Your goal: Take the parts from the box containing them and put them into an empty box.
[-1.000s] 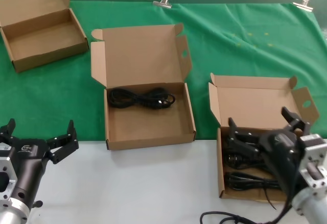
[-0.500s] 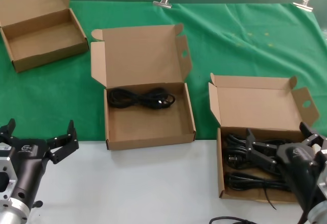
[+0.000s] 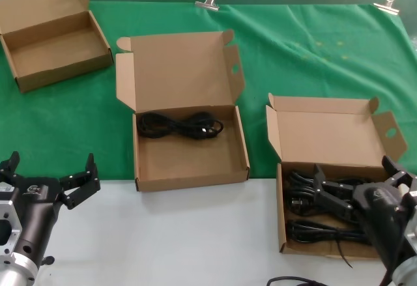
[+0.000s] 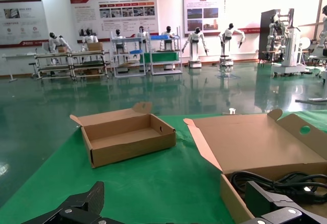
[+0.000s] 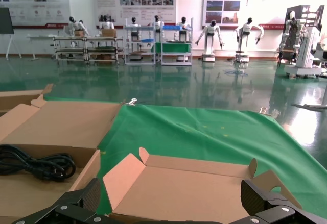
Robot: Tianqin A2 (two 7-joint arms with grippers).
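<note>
The box with the low splayed lid (image 3: 326,129) stands at the right and holds several black coiled cords (image 3: 306,230). My right gripper (image 3: 353,170) hovers open over its tray, empty; in the right wrist view (image 5: 171,201) its fingers straddle this box's lid (image 5: 189,188). The box with the tall upright lid (image 3: 179,71) stands in the middle with one black cord (image 3: 179,126) along its back wall; that cord also shows in the right wrist view (image 5: 36,165). My left gripper (image 3: 52,163) is open and empty at the front left, over the white table.
A flatter oblong box (image 3: 55,35) lies at the far left on the green cloth (image 3: 313,51), also seen in the left wrist view (image 4: 127,137). Two metal clips (image 3: 207,0) hold the cloth's back edge. The white table strip (image 3: 195,234) runs along the front.
My right gripper has moved down and toward the front right over the right box, uncovering the cords at its back. The left arm has not moved.
</note>
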